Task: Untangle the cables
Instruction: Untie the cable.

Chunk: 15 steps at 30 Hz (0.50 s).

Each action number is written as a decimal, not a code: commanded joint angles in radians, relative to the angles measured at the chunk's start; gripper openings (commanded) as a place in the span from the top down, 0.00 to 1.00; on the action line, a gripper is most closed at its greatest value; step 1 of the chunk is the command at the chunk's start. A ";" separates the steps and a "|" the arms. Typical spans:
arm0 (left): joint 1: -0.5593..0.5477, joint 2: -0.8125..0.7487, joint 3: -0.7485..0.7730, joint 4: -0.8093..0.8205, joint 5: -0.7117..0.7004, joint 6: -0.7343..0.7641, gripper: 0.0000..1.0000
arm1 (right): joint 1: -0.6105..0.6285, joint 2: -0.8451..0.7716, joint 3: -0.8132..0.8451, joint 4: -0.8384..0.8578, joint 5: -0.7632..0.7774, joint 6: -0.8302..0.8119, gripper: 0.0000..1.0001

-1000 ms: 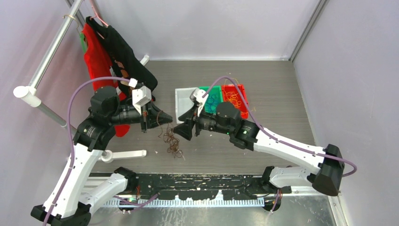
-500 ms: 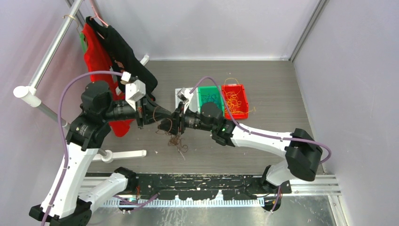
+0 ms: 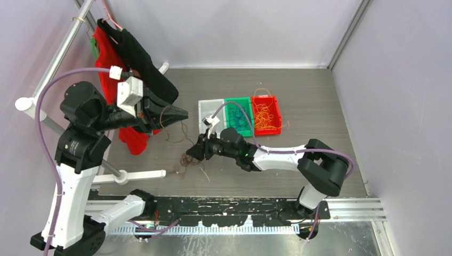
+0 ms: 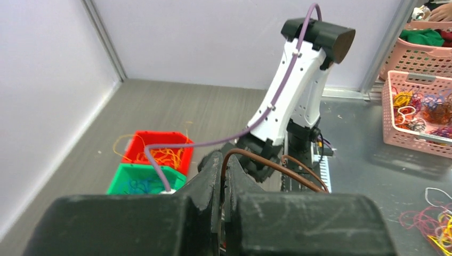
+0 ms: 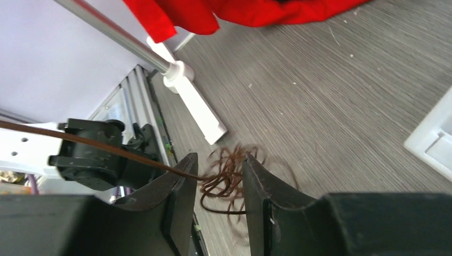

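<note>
1. Above the table (image 3: 298,96), near its middle, I see the cables (image 3: 187,160): a small brown tangle hanging in front of the bins.
2. My right gripper (image 5: 219,162) sits low at that tangle. Its jaws are narrow, with a gap left between them. The brown loops lie at the fingertips, but I cannot tell whether the fingers pinch them.
3. My left gripper (image 3: 180,113) hangs raised, up and to the left of the tangle. Its jaws are closed on one brown strand (image 4: 266,163), which arcs out from between the fingers.
4. In the right wrist view, a strand comes in straight from the left, passes one fingertip and joins the tangle.
5. Behind the right arm, three bins stand touching in a row: a white tray (image 3: 209,109), a green bin (image 3: 237,99) with blue loops, and a red bin (image 3: 265,97) with orange loops.
6. At the far left, a red garment (image 3: 109,74) and a black one (image 3: 138,58) hang on a rack (image 3: 58,50).
</note>
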 commanded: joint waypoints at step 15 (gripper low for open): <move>0.002 0.210 0.477 0.365 -0.100 -0.031 1.00 | 0.009 0.151 -0.028 0.079 0.104 0.110 0.51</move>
